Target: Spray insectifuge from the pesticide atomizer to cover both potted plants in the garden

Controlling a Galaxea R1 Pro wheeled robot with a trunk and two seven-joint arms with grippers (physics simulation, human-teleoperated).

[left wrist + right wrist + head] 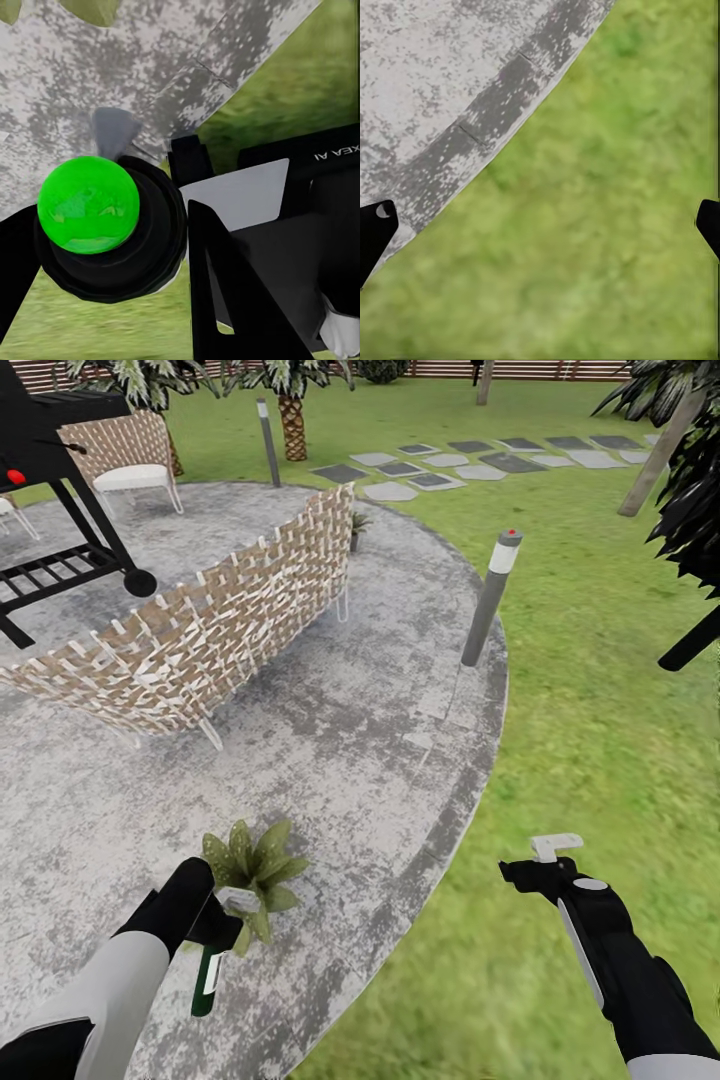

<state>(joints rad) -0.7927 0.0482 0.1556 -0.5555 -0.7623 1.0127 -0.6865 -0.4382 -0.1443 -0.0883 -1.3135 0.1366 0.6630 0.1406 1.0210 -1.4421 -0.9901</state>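
Bright, even rendered daylight; faint shadows, wrist views softly blurred.

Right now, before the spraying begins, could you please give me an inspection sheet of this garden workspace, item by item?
Surface: round grey mottled stone patio, bordered by green lawn.
Job's things: pesticide atomizer held in the left gripper, hanging bottom down; one potted plant right beside it on the patio; a second small potted plant behind the wicker bench.
Clutter: wicker bench, wicker chair, black grill, two bollard lamps.
Grippers: left gripper shut on the atomizer; right gripper open, over the lawn at the patio edge.
Cables: nothing seen.
Surroundings: stepping stones, palms, wooden fence.
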